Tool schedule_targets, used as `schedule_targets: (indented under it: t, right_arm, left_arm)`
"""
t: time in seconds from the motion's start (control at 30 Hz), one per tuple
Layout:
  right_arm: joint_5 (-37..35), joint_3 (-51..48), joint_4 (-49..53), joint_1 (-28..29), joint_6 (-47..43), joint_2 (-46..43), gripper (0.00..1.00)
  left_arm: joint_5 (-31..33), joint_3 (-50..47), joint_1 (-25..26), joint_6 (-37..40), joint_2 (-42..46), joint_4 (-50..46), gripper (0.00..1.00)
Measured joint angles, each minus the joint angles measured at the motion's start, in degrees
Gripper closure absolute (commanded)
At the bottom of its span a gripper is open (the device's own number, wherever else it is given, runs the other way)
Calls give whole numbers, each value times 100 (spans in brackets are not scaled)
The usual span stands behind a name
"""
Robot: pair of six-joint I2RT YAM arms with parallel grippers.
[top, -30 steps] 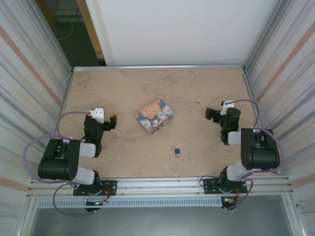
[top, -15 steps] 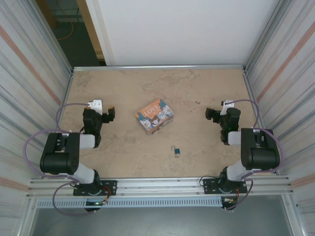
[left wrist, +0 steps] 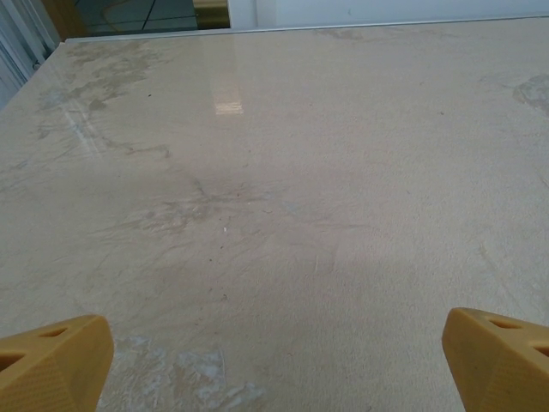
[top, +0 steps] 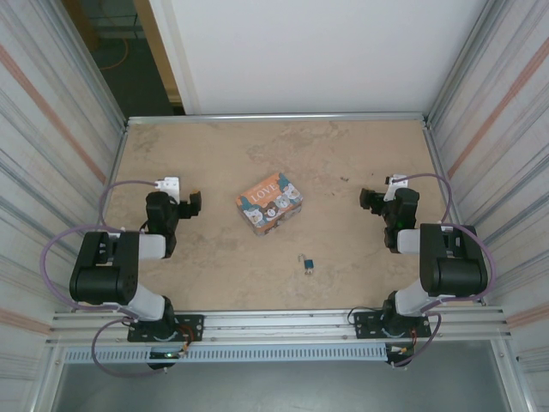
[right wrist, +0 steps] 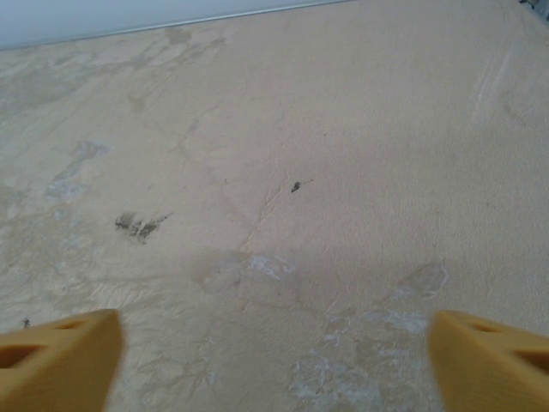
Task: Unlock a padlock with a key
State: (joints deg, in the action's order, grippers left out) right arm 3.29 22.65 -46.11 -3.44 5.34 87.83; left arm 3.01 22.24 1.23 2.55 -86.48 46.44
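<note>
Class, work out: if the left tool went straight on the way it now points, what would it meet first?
Probably the bare table. The left tool seems tilted down over open surface, and its wrist view has nothing standing ahead of it. Depth is unclear.

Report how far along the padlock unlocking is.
Done: nothing visible. The tiny blue-teal padlock with thin silver shackle lies untouched on the beige table, near the orange LOVE tin. In hand: nothing; the left gripper and right gripper are both open, apart from it. Left: finding the key, which I cannot make out, gripping the lock, and unlocking.
</note>
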Motion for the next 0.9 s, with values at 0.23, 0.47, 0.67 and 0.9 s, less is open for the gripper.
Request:
schedule_targets:
  t: [0.23, 0.47, 0.67, 0.9]
  right_arm:
    - [2, 0, 13, 0, 13, 0, 1]
    - [-2, 0, 17, 0, 0, 0, 1]
    - [-4, 0, 17, 0, -2, 0, 1]
    - [-212, 2, 39, 61, 0, 0, 1]
  left_arm:
    - [-2, 0, 0, 0, 0, 0, 1]
    - [0, 0, 0, 0, 0, 0, 1]
    - [0, 0, 0, 0, 0, 0, 1]
    - [0, 0, 0, 0, 0, 0, 1]
